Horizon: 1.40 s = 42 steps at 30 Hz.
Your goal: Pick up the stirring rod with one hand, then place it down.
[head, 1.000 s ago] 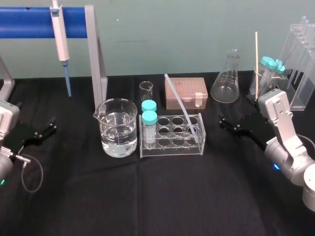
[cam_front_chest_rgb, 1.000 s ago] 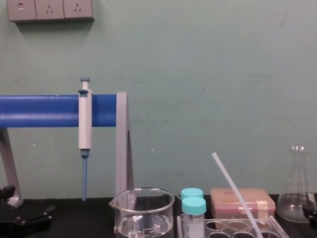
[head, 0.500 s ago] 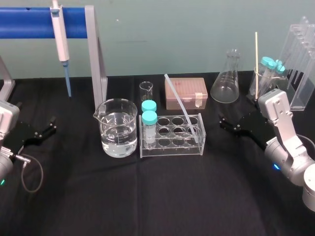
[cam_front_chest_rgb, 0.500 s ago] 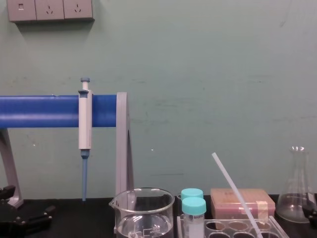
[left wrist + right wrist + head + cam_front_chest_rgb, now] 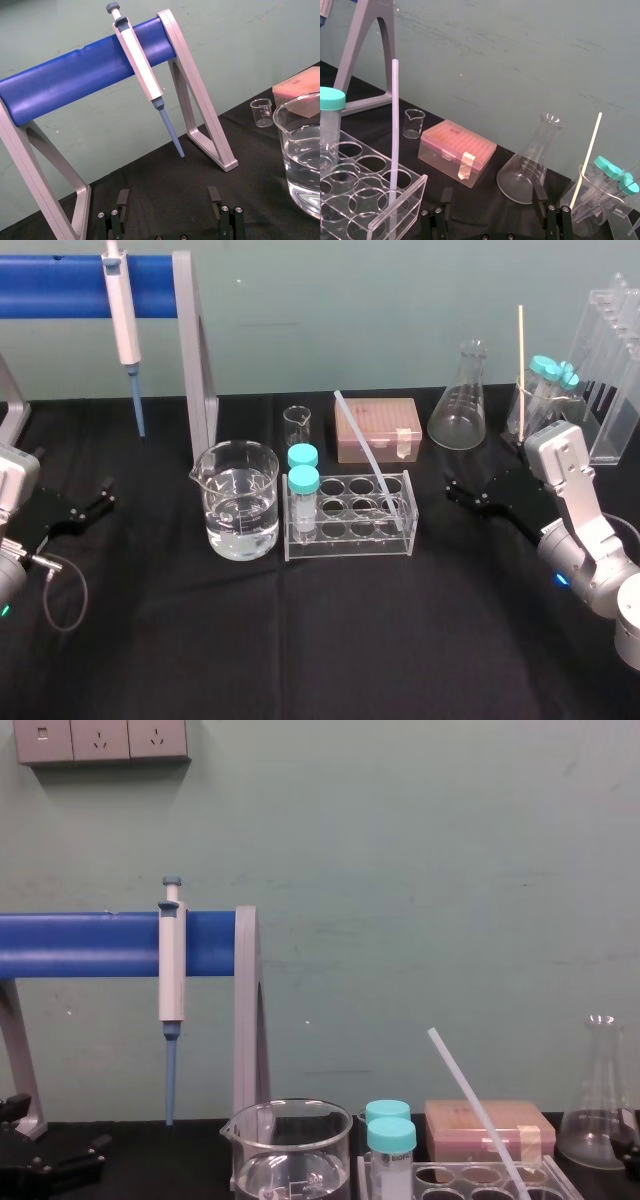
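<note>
Two grippers sit at the sides of the table (image 5: 320, 640), jaws spread and empty: the left gripper (image 5: 106, 496) far left, the right gripper (image 5: 451, 490) just right of the rack (image 5: 347, 542). The stirring rod (image 5: 366, 452) leans tilted in the rack's right end. Its foot is blurred behind clear plastic, and the chest view cuts it off.

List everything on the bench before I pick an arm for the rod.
stirring rod: 1, translucent white, leaning in tube rack
tube rack: 1, clear, centre
capped tubes: 2, teal caps, rack's left end
large beaker: 1, clear, holds clear liquid, left of rack
small beaker: 1, clear, behind rack
tip box: 1, pink, behind rack
flask: 1, clear, right rear
pipette: 1, grey, blue tip, hanging on stand
stand: 1, blue bar, grey legs, left rear
stick: 1, cream, far right rear
left gripper: 1, black, jaws open, table's left
right gripper: 1, black, jaws open, right of rack
</note>
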Each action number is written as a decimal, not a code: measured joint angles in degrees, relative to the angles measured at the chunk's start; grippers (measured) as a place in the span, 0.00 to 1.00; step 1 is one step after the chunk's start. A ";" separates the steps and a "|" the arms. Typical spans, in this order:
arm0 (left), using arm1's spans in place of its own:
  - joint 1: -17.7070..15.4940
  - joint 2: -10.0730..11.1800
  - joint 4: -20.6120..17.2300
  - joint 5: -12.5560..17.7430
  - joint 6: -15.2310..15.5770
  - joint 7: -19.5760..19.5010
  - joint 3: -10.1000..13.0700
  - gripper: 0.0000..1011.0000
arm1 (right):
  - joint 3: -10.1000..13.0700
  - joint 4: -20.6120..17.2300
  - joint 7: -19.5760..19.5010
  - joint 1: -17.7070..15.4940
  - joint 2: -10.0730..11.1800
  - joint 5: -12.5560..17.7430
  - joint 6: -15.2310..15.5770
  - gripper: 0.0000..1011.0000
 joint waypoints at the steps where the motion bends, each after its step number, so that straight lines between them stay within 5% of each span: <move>1: 0.00 0.00 0.00 0.00 0.00 0.00 0.00 0.99 | 0.00 0.00 0.00 0.00 0.00 0.00 0.00 0.99; 12: 0.00 0.00 0.00 0.00 0.00 0.00 0.00 0.99 | 0.16 0.02 0.16 0.00 -0.04 -0.26 -0.33 0.99; 22: 0.00 0.00 0.00 0.00 0.00 0.00 0.00 0.99 | 1.28 0.08 3.90 -0.05 -0.28 -1.90 -6.19 0.99; 42: 0.00 0.00 0.00 0.00 0.00 0.00 0.00 0.99 | 0.15 9.40 22.42 9.24 -4.26 1.73 -15.86 0.99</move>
